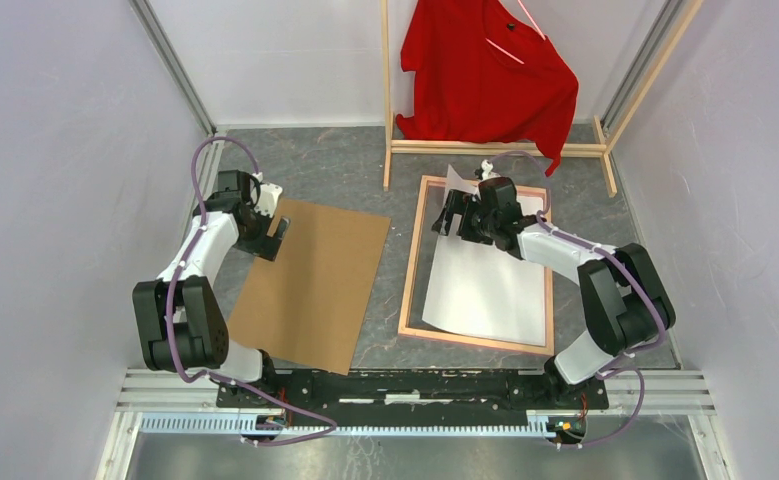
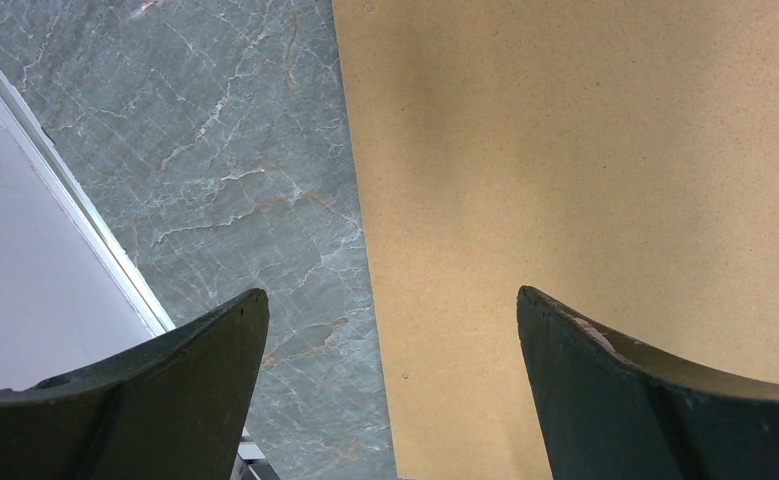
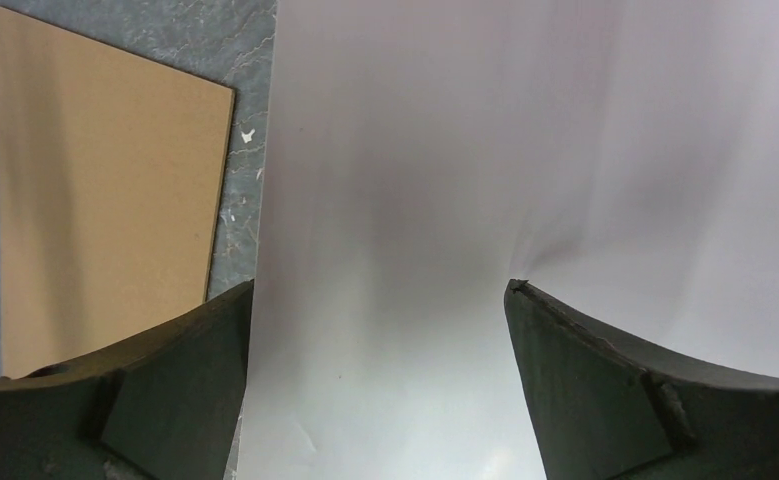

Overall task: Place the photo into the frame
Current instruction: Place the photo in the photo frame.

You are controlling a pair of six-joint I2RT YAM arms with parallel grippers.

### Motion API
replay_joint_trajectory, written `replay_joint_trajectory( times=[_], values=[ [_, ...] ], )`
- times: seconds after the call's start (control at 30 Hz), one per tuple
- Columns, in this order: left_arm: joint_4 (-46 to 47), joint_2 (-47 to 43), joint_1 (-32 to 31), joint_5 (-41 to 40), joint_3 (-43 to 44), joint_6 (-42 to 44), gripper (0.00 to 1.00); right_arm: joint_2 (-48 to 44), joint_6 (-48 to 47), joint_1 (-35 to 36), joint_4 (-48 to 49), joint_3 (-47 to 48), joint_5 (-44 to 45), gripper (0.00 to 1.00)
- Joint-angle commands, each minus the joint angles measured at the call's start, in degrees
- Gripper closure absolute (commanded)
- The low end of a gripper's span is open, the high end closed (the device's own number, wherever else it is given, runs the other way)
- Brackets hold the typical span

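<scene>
grey veined stone-look tabletop, closed in by pale lilac walls.

1. left pincer: black, two fingers, jaws released and spread wide, nothing between them. in its wrist view the left pincer hangs over the long left edge of a flat brown rectangular backing board. one finger is above bare tabletop, the other above the board. contact cannot be told.

2. backing board: lies flat on the left half of the tabletop, slightly askew.

3. right pincer: black, two fingers, jaws released and spread wide, grasping nothing. in its wrist view the right pincer has one finger above the sheet in entry 4, the other at and just outside the sheet's left edge. whether they touch it cannot be told.

4. large rectangular photo: plain white back upward, printed face hidden. it lies on the right half of the tabletop within the outline of the frame, slightly skewed, its far-left corner curling up just beside the right pincer.

5. large thin rectangular picture frame: pinkish light-wood rim, flat on the tabletop around the photo. a strip of bare tabletop lies between it and the backing board.

6. tall light wooden clothes rack: stands at the far edge, just beyond the frame's far rim, with a red shirt hanging from it.
</scene>
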Motion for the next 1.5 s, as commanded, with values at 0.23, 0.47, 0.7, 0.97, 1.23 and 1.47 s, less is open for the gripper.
replay_joint_trajectory(
  times=[0.23,0.47,0.7,0.97,1.23,1.47],
  values=[
    [0.28,-1.53,0.19,0.35,-0.44,2.59,0.0,-3.49,0.02,-0.31,1.25,1.34,-2.56,0.02],
    [0.28,-1.72,0.2,0.06,-0.67,2.72,0.0,-3.53,0.27,-0.31,1.14,1.16,-2.66,0.02],
    [0.37,-0.96,0.3,-1.06,0.72,2.28,0.0,-6.46,0.33,2.29,2.34,-0.12,-1.48,0.04],
    [4.26,3.26,4.17,-11.23,5.48,1.23,0.04,-2.53,3.17,18.93,-7.23,10.42,5.59,0.03],
    [10.82,6.91,5.47,-19.12,2.11,1.28,0.14,4.07,11.43,30.11,-5.41,12.06,9.25,0.03],
    [12.45,9.92,5.44,-15.0,-2.59,0.44,0.3,8.84,15.99,33.38,-3.03,11.27,8.69,0.03]
  ],
)
